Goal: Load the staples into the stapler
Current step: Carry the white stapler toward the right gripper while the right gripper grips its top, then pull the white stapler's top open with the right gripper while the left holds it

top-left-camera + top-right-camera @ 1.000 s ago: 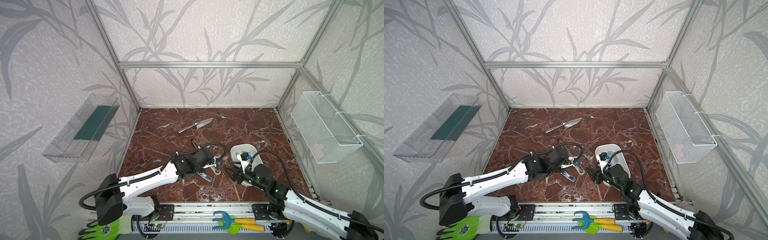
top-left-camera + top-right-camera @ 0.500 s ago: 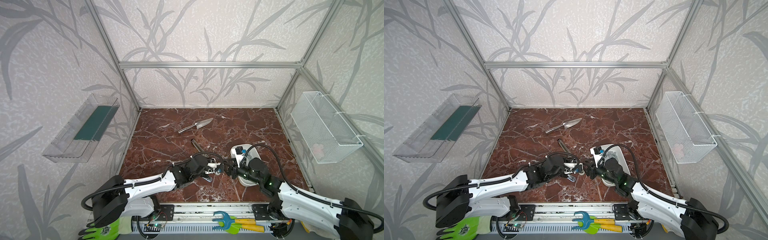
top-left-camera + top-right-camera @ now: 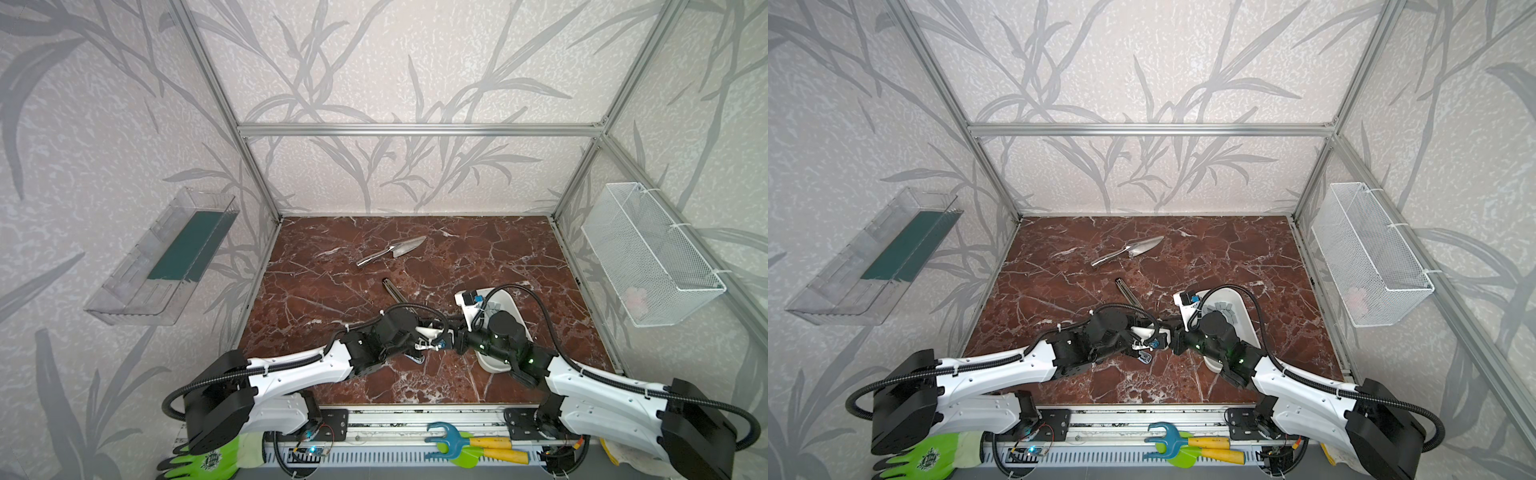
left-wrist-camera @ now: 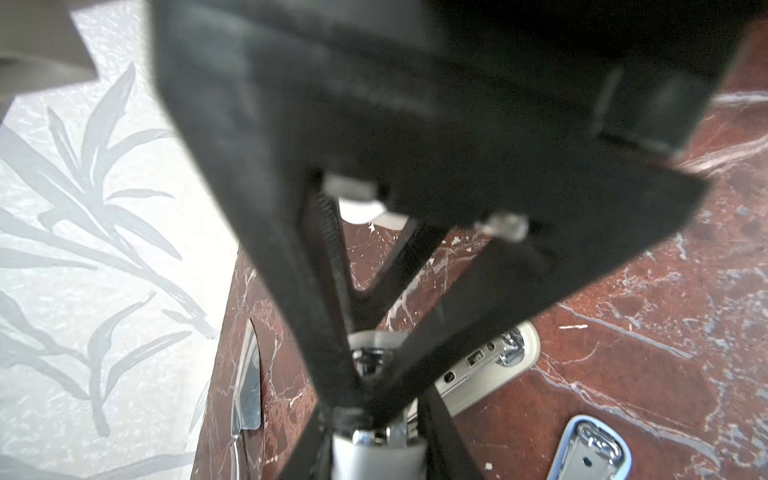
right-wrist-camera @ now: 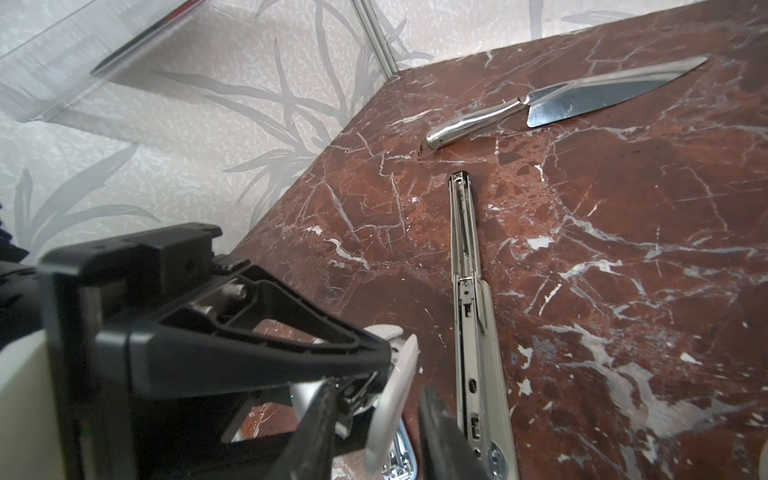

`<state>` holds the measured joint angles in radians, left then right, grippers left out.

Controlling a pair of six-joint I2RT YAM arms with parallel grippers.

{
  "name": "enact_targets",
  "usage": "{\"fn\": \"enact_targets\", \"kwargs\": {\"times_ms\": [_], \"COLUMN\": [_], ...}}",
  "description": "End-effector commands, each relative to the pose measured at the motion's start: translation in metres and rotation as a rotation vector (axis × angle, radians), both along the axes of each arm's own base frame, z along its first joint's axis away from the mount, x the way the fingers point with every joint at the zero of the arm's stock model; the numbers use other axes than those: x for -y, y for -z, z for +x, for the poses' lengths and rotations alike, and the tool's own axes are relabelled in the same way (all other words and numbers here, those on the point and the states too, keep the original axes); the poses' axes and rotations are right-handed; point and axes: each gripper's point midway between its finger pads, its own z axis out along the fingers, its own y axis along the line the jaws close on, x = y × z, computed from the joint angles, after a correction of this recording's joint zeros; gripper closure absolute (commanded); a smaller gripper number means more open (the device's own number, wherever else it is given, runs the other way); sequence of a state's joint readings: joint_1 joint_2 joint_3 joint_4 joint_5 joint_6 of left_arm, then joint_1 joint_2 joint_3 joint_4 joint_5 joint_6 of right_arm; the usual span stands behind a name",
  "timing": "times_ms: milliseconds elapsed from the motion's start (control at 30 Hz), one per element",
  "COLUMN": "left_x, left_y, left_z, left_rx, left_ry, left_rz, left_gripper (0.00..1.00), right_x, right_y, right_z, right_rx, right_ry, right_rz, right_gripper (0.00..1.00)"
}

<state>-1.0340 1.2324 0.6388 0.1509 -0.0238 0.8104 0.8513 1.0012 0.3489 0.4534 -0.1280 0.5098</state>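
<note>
A stapler lies opened out on the marble floor, its long metal magazine (image 3: 392, 289) (image 3: 1127, 291) (image 5: 465, 232) pointing to the back. A separate small white stapler is held in the air. My left gripper (image 3: 432, 338) (image 4: 365, 399) is shut on that small stapler. My right gripper (image 3: 455, 336) (image 5: 378, 432) faces it, fingers (image 5: 440, 432) apart on either side of the small stapler's edge, with gaps showing. The staples (image 3: 1223, 309), grey strips, lie in a white tray (image 3: 515, 309) behind my right wrist.
A shiny metal trowel (image 3: 392, 250) (image 5: 573, 99) lies further back. A chrome, blue-rimmed stapler part (image 4: 594, 449) rests on the floor near the grippers. A clear shelf (image 3: 162, 257) hangs on the left wall and a wire basket (image 3: 648, 253) on the right wall.
My right gripper has swung left from the tray's front to meet the left gripper, and its jaws have narrowed around the white stapler. The left gripper kept its hold and shifted right, toward the right gripper.
</note>
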Motion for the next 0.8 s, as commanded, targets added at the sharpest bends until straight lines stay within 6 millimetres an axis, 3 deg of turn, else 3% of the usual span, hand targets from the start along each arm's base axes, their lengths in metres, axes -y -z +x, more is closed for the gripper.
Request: {"fn": "enact_targets", "kwargs": {"times_ms": [0, 67, 400, 567, 767], "left_x": [0.012, 0.01, 0.008, 0.005, 0.011], "left_y": [-0.032, -0.031, -0.041, -0.042, -0.041], "left_z": [-0.01, -0.009, -0.011, -0.003, -0.007], "left_rx": [0.039, 0.045, 0.063, 0.093, 0.099], "left_ry": [0.069, 0.056, 0.054, 0.016, 0.057], "left_rz": [-0.114, -0.108, -0.146, -0.133, -0.141], "left_gripper": [1.0, 1.0, 1.0, 1.0, 1.0], "right_x": [0.004, 0.009, 0.008, 0.011, 0.001], "right_y": [-0.007, -0.004, 0.003, 0.01, 0.004], "right_z": [0.005, 0.005, 0.005, 0.007, 0.002], "right_rx": [0.019, 0.018, -0.011, -0.048, -0.067], "right_ry": [0.043, 0.06, 0.063, 0.088, 0.04], "right_rz": [0.014, 0.01, -0.005, -0.021, 0.017], "right_gripper": [0.74, 0.79, 0.8, 0.81, 0.8]}}
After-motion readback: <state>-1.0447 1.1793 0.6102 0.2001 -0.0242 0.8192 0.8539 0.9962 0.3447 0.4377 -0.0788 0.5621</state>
